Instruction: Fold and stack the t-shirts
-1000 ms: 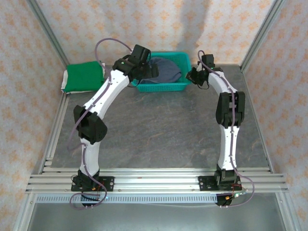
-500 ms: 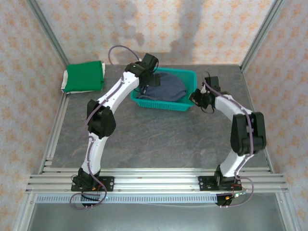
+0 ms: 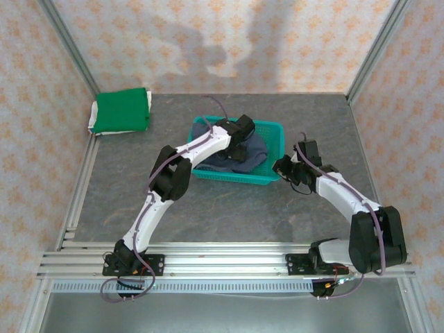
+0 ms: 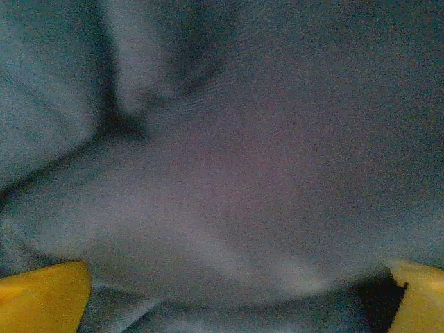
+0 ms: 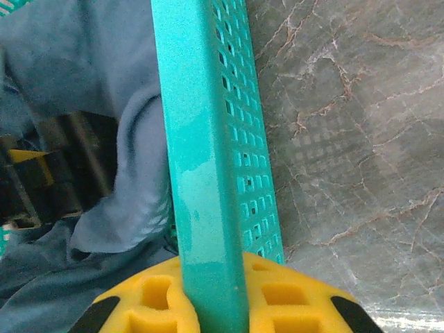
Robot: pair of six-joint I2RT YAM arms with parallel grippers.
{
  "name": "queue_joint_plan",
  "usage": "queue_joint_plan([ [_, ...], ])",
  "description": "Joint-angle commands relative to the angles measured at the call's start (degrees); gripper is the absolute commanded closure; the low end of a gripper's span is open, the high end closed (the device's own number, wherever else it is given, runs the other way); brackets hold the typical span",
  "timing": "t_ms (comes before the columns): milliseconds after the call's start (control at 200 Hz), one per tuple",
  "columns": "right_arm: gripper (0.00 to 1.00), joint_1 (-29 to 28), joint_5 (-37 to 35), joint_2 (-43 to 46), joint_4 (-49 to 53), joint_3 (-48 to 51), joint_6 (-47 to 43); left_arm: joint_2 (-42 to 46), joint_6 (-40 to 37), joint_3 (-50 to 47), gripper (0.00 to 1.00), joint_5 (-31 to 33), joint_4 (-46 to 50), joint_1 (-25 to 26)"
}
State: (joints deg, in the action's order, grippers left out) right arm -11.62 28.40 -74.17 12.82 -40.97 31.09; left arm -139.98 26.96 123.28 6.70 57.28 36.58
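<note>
Basket (image 3: 236,178), teal mesh, sits mid-worktop (image 3: 208,215) seen from above, holding the bunched slate-blue t-shirt (image 3: 255,156). The green t-shirt (image 3: 123,111) lies folded in the far-left corner, with the white t-shirt (image 3: 92,119) edging it. Left wrist: left claw (image 4: 222,291) spread wide, close over blue cloth. Right wrist: right claw (image 5: 208,302) pinching the basket's rim.

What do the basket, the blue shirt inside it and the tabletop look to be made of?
Basket: teal moulded plastic, slightly glossy, square holes in its wall.
Blue shirt: soft matte cloth, by its folds and creases.
Tabletop: grey stone-look surface with pale veins; real stone or laminate, unclear.
</note>
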Motion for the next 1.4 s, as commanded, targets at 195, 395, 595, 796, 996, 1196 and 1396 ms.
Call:
queue_joint_plan([
  [195,1.0,0.4,-2.4,0.4,-0.1,-0.5,10.6,-1.0,-0.6,-1.7,1.0,-6.7,2.0,0.6],
  [395,1.0,3.9,-4.8,-0.4,-1.3,-1.0,16.7,9.7,0.1,5.8,1.0,-8.3,1.4,-1.8],
  [595,1.0,10.9,-9.1,-0.3,-2.8,0.5,22.9,23.2,1.3,9.2,1.0,-8.5,-1.2,-3.8],
  [796,1.0,15.7,-12.8,-3.5,-5.4,1.0,26.8,30.2,1.1,13.8,1.0,-8.7,-1.0,-5.0],
  [996,1.0,21.3,-15.5,-6.7,-9.0,1.1,33.9,34.9,1.1,13.9,1.0,-8.7,0.8,-5.2],
  [1196,1.0,21.9,-21.6,-10.5,-9.7,-1.3,41.8,34.8,2.2,2.9,1.0,-13.9,-2.1,-4.9],
  [1396,1.0,21.9,-24.8,-16.6,-10.5,-5.6,47.3,32.3,6.5,-17.6,0.54,-21.2,-10.9,-3.6],
])
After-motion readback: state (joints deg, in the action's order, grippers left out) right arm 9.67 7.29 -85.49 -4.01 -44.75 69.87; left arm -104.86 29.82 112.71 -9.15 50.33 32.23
